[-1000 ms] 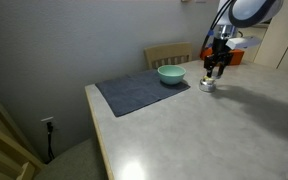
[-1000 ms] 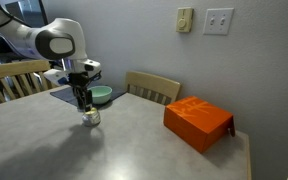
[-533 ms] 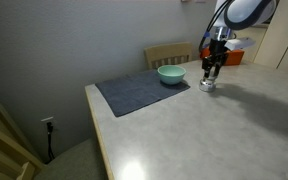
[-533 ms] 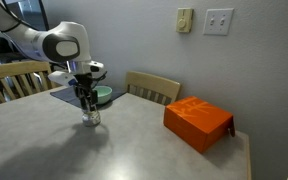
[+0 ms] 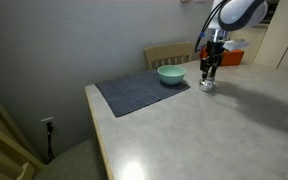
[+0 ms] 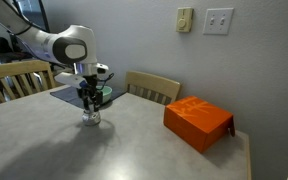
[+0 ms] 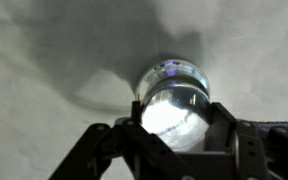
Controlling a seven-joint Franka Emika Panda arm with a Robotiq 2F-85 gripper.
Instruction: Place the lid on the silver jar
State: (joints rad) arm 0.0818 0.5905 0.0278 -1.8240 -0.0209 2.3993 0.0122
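We see end effector (image 6: 90,101) gripping silver jar (image 6: 90,119), fingers (image 7: 224,140) closed around it. Jar upright on table (image 5: 184,130), near chair-side edge, beside teal bowl (image 5: 170,75).

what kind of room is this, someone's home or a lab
Most likely a home dining or kitchen area. A pale table has a wooden chair pushed up to it, household light switches sit on the wall, and a teal bowl rests on a dark mat.
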